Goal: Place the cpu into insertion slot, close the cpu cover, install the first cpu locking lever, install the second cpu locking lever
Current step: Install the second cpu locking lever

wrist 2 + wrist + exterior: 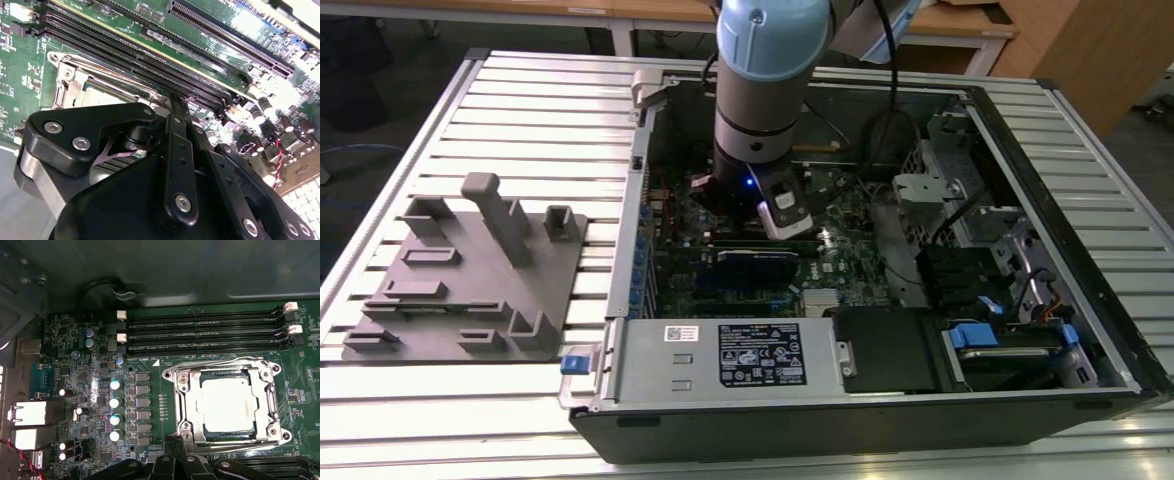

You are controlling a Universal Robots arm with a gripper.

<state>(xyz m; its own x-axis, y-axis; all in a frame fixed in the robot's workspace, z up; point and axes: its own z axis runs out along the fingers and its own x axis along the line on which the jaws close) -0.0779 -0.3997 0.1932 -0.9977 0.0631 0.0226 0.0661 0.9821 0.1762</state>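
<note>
**Gripper low over the socket, cpu seated**

- Gripper (175, 107): black linkage body, nearest the lens in the second wrist view. The finger links run together to a narrow tip with no gap visible between them; jaws clenched, nothing seen held. In the exterior view the gripper (781, 222) hangs straight down inside the open case (1067, 200), just above the board.
- Cpu (227, 404): dull silver square, lying flat in the slot (226, 407), edges square to the socket rim.
- Cover (189, 407): metal frame lying down around the cpu, its window showing the chip top. It appears closed.
- Levers: thin wire rods run along the socket's sides, one at the far side (220, 363), one at the gripper side (235, 443). Whether either is latched cannot be told.
- Relation: the fingertips sit just beside the socket's edge, between it and the memory slots (200, 330) on that side. The nearer lever's long axis runs along that edge, crosswise to the fingers.
- Board (100, 405): green, capacitors beside the socket.
</note>
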